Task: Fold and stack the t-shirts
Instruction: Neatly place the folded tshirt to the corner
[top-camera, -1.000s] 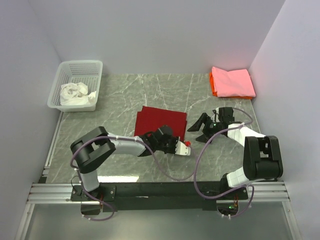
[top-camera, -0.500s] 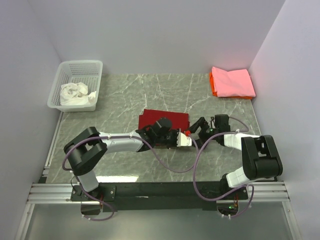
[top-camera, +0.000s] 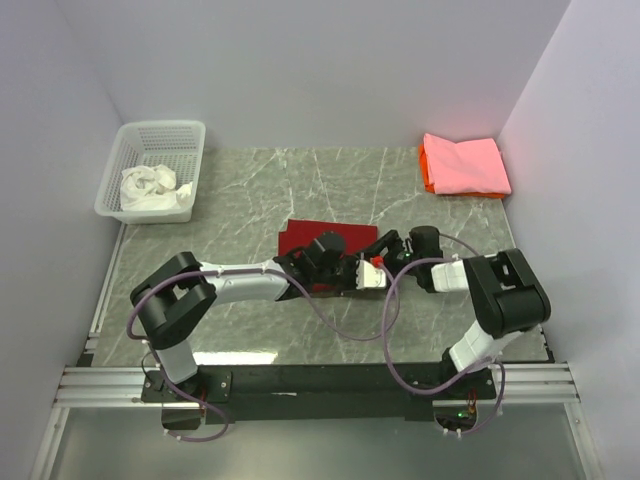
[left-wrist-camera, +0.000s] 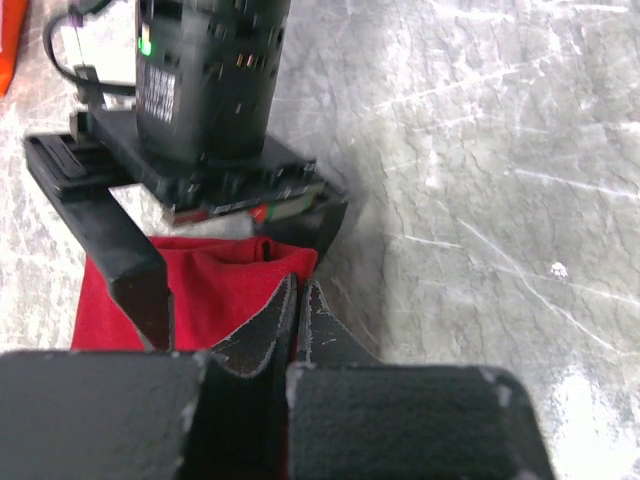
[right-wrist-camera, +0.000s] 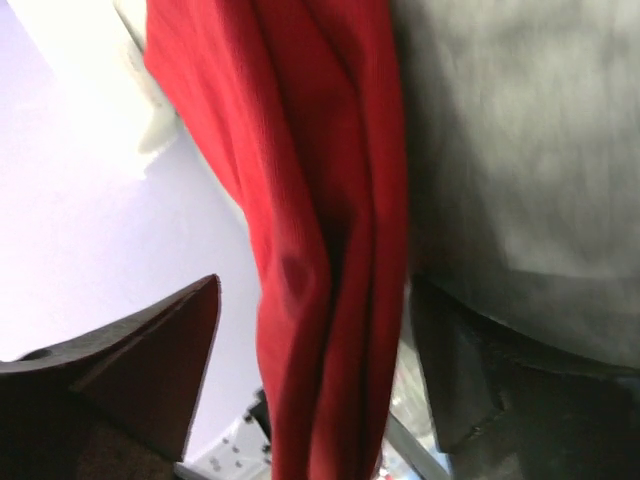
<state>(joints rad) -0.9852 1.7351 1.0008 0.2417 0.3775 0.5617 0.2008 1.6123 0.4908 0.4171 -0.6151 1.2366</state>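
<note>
My left fingers (left-wrist-camera: 262, 335) pinch the deep red shirt (left-wrist-camera: 210, 285); my right fingers (right-wrist-camera: 130, 370) stand spread around its fold. If these close too shallow, I reckon layers could slip apart.

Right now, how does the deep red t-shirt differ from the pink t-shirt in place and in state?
The deep red t-shirt lies in the middle of the table; the pink t-shirt lies in the far right corner. The deep red t-shirt shows loose folds, and the left gripper is shut on it; the pink t-shirt is folded flat on an orange t-shirt, with no gripper near. Both are plain cloth of one colour.
</note>
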